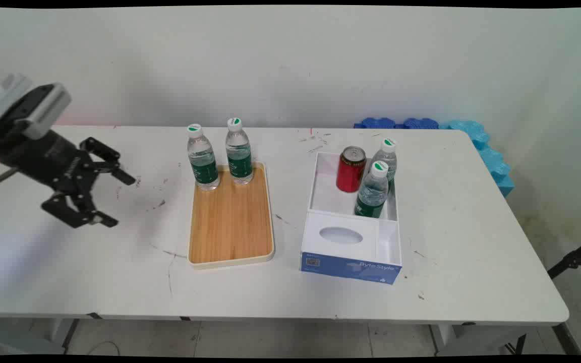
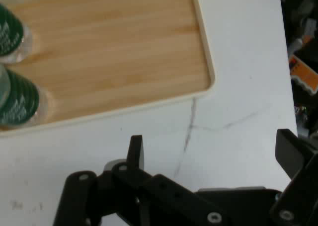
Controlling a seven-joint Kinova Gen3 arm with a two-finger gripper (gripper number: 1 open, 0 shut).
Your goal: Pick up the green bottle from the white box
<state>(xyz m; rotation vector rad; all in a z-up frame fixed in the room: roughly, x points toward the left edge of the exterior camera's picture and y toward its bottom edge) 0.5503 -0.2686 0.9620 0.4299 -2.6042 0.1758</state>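
Claw (image 1: 115,198) hangs spread and empty left of the wooden tray (image 1: 230,222), whose two bottles (image 2: 15,99) are cut off in the hand view.

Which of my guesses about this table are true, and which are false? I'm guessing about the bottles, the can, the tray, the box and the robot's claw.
1. Two water bottles stand on the wooden tray. True.
2. The red can stands on the tray. False: it stands inside the white box.
3. The gripper holds a bottle. False: it is open and holds nothing, above the table left of the tray.
4. The box holds two bottles beside the can. True.
5. All four bottles have white caps. True.
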